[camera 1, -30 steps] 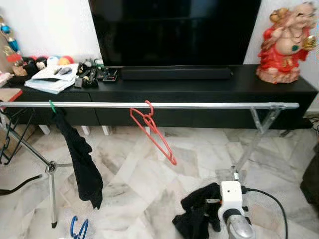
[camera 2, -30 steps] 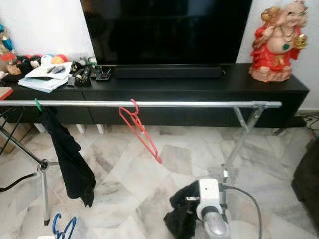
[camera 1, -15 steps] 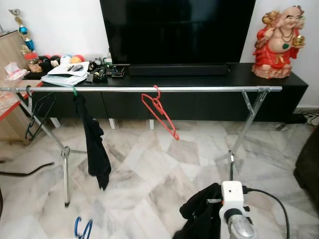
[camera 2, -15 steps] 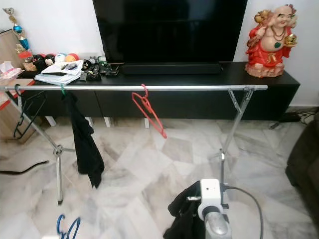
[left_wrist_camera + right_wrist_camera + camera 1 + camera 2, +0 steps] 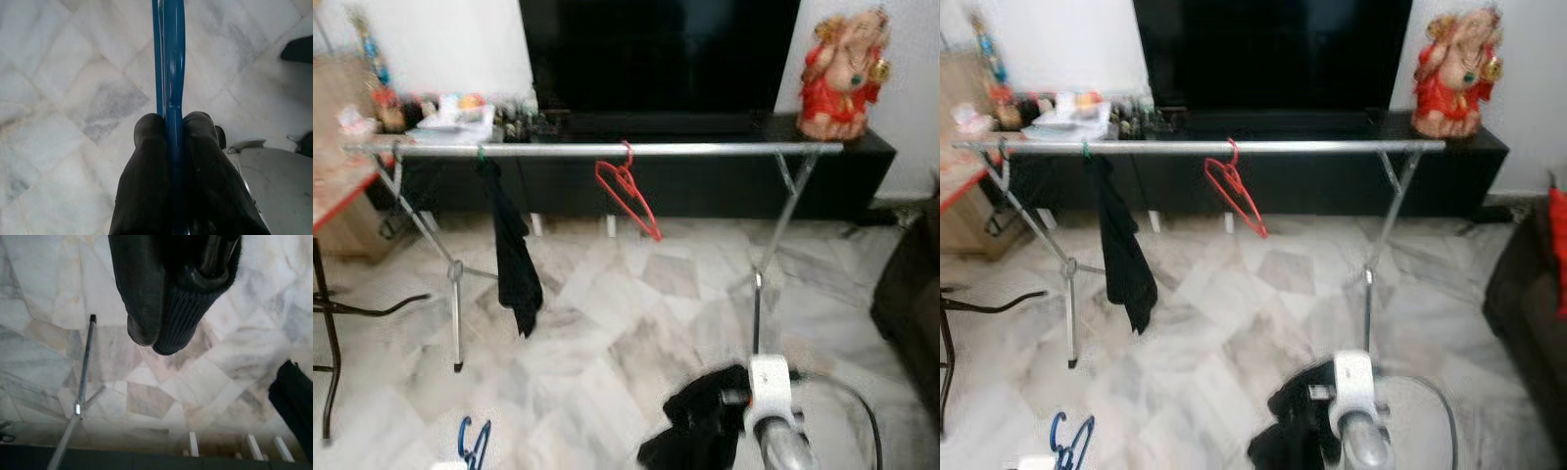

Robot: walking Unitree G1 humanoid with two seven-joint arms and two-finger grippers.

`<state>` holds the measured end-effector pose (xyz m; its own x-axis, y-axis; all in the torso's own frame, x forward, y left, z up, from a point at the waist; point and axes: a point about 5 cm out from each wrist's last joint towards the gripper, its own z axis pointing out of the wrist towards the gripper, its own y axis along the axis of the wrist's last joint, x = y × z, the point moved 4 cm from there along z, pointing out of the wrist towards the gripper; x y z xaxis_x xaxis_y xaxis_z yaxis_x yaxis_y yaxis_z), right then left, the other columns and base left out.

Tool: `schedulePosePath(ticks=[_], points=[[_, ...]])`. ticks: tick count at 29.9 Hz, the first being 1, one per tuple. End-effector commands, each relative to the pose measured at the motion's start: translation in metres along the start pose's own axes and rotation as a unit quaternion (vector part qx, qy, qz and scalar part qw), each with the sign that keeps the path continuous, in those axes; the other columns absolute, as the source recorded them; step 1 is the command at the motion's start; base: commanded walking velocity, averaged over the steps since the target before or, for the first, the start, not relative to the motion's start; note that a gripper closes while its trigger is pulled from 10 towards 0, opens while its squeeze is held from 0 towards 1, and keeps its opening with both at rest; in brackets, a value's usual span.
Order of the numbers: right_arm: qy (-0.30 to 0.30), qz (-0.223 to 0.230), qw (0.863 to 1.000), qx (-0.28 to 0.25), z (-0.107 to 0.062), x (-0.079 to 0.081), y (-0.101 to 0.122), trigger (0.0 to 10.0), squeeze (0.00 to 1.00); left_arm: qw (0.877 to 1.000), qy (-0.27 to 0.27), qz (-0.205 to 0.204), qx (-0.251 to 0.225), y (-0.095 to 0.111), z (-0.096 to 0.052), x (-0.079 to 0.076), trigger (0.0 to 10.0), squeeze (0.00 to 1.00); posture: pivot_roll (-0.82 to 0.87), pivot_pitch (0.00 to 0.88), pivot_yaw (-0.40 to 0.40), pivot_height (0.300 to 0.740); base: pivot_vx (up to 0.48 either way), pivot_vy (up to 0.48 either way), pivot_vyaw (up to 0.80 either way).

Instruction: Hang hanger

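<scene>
The left gripper [image 5: 175, 128] is clamped on a blue hanger [image 5: 168, 58], held low over the marble floor [image 5: 607, 323], well short of the rail [image 5: 705, 150]. The right gripper [image 5: 166, 333] grips dark cloth [image 5: 700, 426]. On the rail hang a red hanger [image 5: 628, 196] and a black garment [image 5: 514, 264].

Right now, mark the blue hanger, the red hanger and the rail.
blue hanger [image 5: 173, 73], left wrist view, on its bar above the fingers.
red hanger [image 5: 631, 194], left eye view, on its arm.
rail [image 5: 724, 149], left eye view, bare stretch.
</scene>
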<state>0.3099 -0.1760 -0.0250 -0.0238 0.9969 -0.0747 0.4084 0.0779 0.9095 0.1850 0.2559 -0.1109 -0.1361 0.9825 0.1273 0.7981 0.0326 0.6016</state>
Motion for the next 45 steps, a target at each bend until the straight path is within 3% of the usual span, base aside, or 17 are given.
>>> schedulePosePath(ticks=[1, 13, 26, 45], points=[[0.001, -0.001, 1.0, -0.021, 0.003, 0.001, 0.012, 10.0, 0.0, 1.0, 0.003, 0.005, 0.002, -0.001, 0.0, 0.004, 10.0, 0.0, 0.03, 0.015, 0.031, 0.74, 0.0, 0.281, 0.0], [0.002, -0.001, 1.0, -0.021, 0.003, 0.002, 0.012, 10.0, 0.0, 1.0, -0.001, 0.007, 0.014, -0.006, 0.0, -0.007, 10.0, 0.0, 0.03, 0.012, 0.033, 0.74, 0.0, 0.341, 0.0], [0.001, -0.002, 1.0, -0.021, 0.003, 0.002, 0.012, 10.0, 0.0, 1.0, -0.003, 0.009, 0.006, 0.003, 0.003, -0.012, 10.0, 0.0, 0.03, 0.01, 0.036, 0.74, 0.0, 0.337, 0.0], [0.001, -0.001, 1.0, -0.021, 0.003, 0.002, 0.012, 10.0, 0.0, 1.0, 0.004, 0.012, -0.008, 0.016, 0.003, 0.005, 10.0, 0.0, 0.03, 0.014, 0.034, 0.74, 0.0, 0.24, 0.0]])
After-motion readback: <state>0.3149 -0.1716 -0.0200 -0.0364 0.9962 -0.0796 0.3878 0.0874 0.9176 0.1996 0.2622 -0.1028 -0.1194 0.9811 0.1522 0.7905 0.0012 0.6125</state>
